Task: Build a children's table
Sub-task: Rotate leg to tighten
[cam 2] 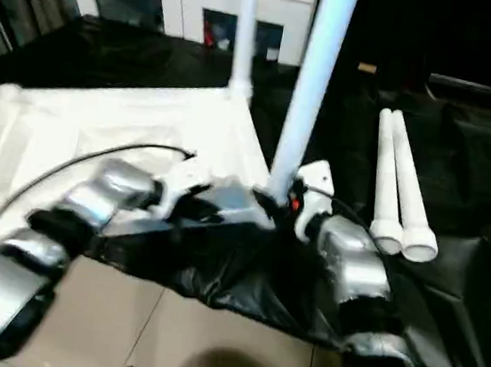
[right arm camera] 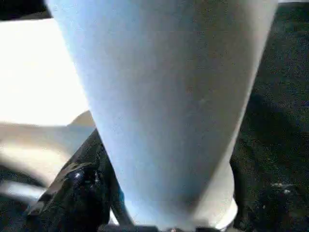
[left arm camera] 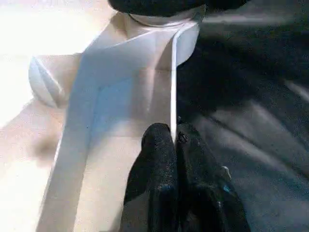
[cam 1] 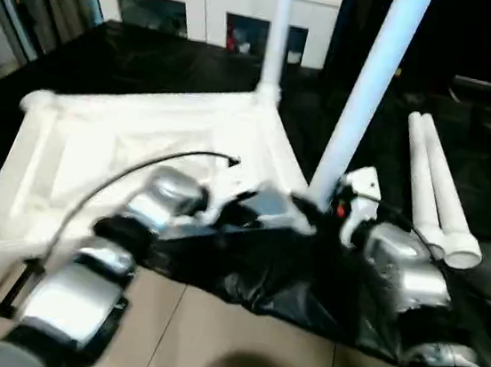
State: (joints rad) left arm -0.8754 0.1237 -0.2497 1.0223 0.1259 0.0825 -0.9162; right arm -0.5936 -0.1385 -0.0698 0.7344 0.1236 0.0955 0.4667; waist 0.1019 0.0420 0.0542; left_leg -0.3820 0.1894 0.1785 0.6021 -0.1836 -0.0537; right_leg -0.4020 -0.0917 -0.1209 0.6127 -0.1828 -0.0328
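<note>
The white tabletop (cam 1: 143,144) lies underside up on the black-covered work table. One white leg (cam 1: 279,26) stands upright in its far corner socket. A second leg (cam 1: 364,91) rises, slightly tilted, from the near right corner socket (left arm camera: 159,19). My right gripper (cam 1: 321,209) is closed around the base of this leg, and one black finger (right arm camera: 82,183) lies against it. My left gripper (left arm camera: 173,137) is shut on the tabletop's thin rim, holding it between its tips just short of that corner.
Two loose white legs (cam 1: 433,184) lie side by side on the black cover to the right. The cover (cam 1: 251,283) hangs over the table's near edge above a tiled floor. A white glass-door cabinet (cam 1: 205,4) stands behind. A black cable (cam 1: 140,166) arcs over the tabletop.
</note>
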